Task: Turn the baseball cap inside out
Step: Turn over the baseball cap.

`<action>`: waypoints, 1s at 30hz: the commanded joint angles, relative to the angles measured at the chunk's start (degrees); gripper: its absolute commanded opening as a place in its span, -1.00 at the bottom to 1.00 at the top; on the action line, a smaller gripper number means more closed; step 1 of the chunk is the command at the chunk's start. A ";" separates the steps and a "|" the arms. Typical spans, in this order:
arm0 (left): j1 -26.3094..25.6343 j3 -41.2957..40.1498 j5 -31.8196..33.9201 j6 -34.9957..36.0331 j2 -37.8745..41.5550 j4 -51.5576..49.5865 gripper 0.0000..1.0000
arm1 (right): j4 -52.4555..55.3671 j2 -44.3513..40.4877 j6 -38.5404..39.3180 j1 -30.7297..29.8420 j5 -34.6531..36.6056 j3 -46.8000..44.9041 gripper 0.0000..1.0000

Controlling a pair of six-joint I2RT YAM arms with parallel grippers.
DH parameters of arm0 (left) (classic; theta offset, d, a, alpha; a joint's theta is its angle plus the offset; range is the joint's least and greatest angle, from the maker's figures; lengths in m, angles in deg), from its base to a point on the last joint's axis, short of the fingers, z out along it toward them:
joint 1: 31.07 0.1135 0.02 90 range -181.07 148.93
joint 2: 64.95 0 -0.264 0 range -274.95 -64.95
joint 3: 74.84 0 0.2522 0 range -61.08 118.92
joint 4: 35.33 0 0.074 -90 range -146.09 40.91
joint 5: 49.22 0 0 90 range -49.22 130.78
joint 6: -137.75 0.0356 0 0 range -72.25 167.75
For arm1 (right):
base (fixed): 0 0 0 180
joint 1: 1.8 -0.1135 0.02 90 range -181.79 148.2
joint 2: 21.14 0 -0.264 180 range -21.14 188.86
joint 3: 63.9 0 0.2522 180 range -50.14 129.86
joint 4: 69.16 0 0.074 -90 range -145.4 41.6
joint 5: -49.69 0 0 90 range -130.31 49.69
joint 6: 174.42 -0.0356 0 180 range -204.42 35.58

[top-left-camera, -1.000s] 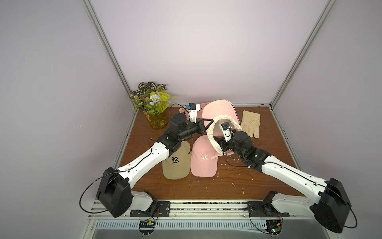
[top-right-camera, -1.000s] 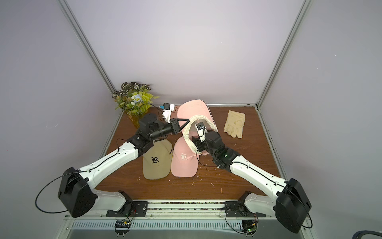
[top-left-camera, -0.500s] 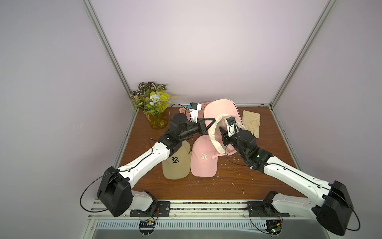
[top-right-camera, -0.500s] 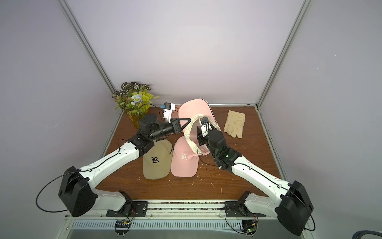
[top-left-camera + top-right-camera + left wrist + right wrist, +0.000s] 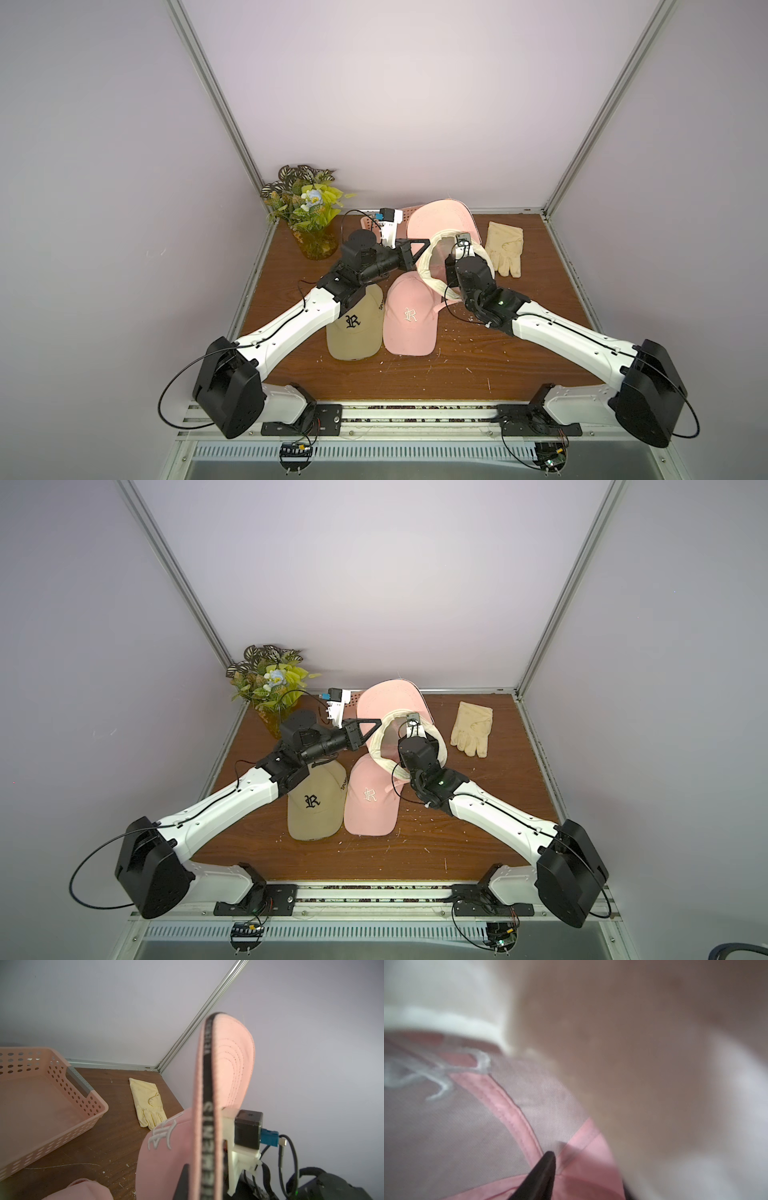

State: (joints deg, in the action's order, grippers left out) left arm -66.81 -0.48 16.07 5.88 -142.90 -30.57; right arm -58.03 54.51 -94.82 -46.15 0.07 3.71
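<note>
L arm reaches level; left hand [image 5: 423, 249] clenched on rim of baseball cap [image 5: 440, 216], cap aloft over rear of surface [image 5: 498, 353]. R arm angled inward, right hand [image 5: 451, 268] inside crown, poss. touching lining; jaws part open.

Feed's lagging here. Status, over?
Left gripper shut on raised pink cap rim. Right gripper inside its crown. Tan cap, second pink cap lying below.

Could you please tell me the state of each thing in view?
Raised pink cap: lifted, lining showing.
Left fingers: shut on its brim.
Right fingers: inside it; part open.
Other pink cap: lying crown up.
Tan cap: lying crown up.
Basket: looks empty.
Glove: lying flat.
</note>
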 commanded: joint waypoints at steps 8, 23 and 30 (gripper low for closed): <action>-0.55 -0.90 -1.17 0.69 1.78 8.02 -1.00 | -5.28 -1.76 8.74 1.05 -27.71 -1.05 0.24; -0.59 -1.23 2.60 4.86 1.59 7.06 -1.00 | -1.68 -2.45 9.55 1.04 -32.83 -1.43 0.36; -0.54 -5.25 7.58 6.85 1.71 13.71 -1.00 | -8.88 -10.79 8.84 1.06 -25.47 -3.36 0.53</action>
State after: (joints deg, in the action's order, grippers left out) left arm -66.81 -4.70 20.97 10.56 -142.66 -23.31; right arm -60.79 47.72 -85.88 -45.10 -29.08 0.80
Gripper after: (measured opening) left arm 0.069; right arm 0.759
